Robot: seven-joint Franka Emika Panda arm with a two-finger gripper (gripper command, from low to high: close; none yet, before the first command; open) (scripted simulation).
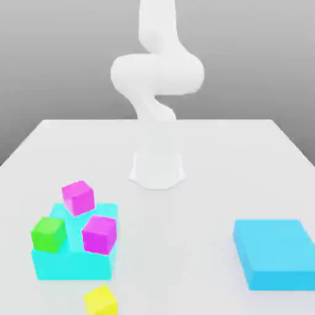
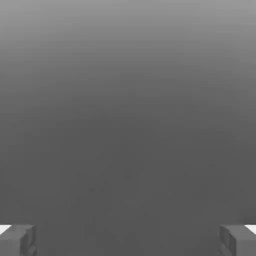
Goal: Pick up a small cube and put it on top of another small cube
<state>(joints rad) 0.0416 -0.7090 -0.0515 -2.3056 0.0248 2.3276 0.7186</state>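
The small yellow cube (image 1: 100,301) rests on the white table (image 1: 203,147) near its front edge, toward the exterior view's left. Just behind it, two magenta cubes (image 1: 78,197) (image 1: 99,234) and a green cube (image 1: 49,234) sit on a cyan block (image 1: 74,263). The white arm (image 1: 157,74) rises from its base (image 1: 157,169) at the table's middle and bends upward out of the picture. In the hand view my gripper (image 2: 128,240) is open, with its grey fingertips (image 2: 17,240) far apart. Nothing lies between them, and plain grey background lies behind.
A flat blue block (image 1: 275,253) lies at the exterior view's front right. Bare white table stretches between it and the cyan block, and around the arm's base.
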